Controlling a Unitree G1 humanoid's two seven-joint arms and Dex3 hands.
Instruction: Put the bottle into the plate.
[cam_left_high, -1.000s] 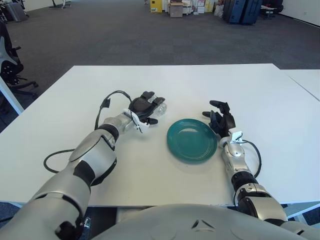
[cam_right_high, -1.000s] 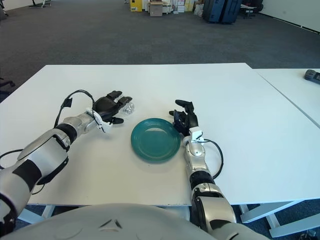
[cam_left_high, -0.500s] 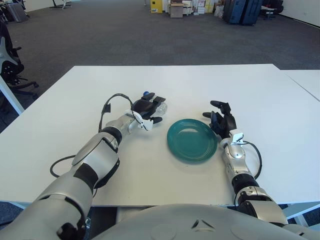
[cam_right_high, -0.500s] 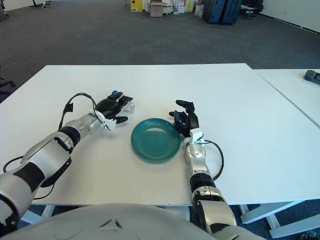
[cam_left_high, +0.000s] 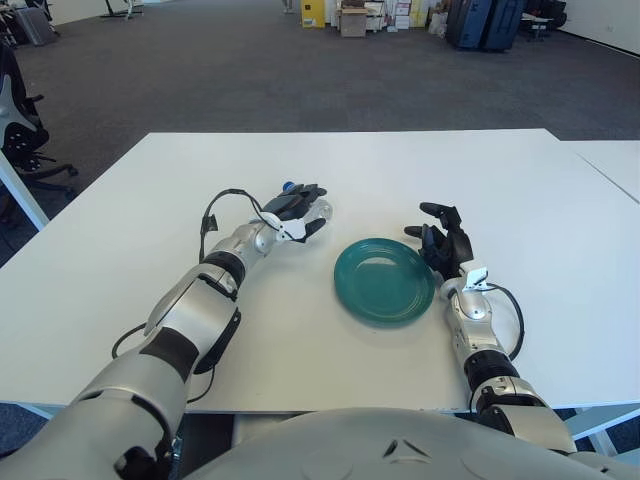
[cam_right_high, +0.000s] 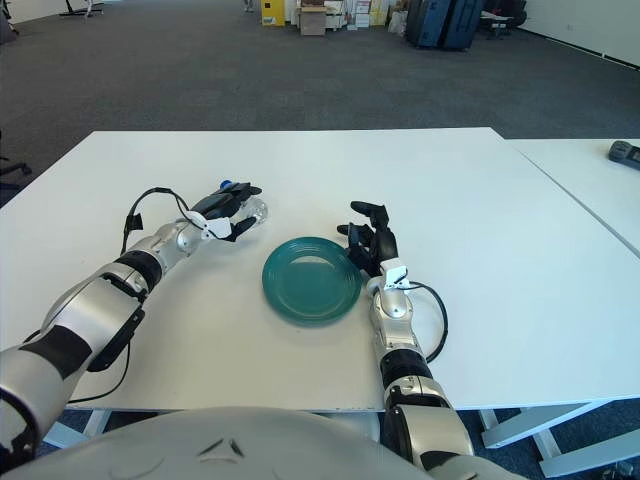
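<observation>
A clear bottle (cam_left_high: 321, 209) with a blue cap (cam_left_high: 288, 186) lies on its side on the white table (cam_left_high: 380, 170), left of and a little behind the teal plate (cam_left_high: 385, 279). My left hand (cam_left_high: 303, 207) is over the bottle, its fingers stretched across the top and the thumb on the near side, open around it. Most of the bottle's body is hidden under the hand. The plate holds nothing. My right hand (cam_left_high: 442, 238) shows just right of the plate's rim, fingers relaxed and holding nothing.
A black cable (cam_left_high: 214, 208) loops from my left wrist over the table. A second white table (cam_left_high: 612, 160) stands to the right. Office chairs (cam_left_high: 18, 120) are beyond the left edge, and boxes and cases (cam_left_high: 480, 20) stand far behind.
My left hand has reached farther forward and flattened over the bottle, uncovering its blue cap. The right hand and the plate have not moved.
</observation>
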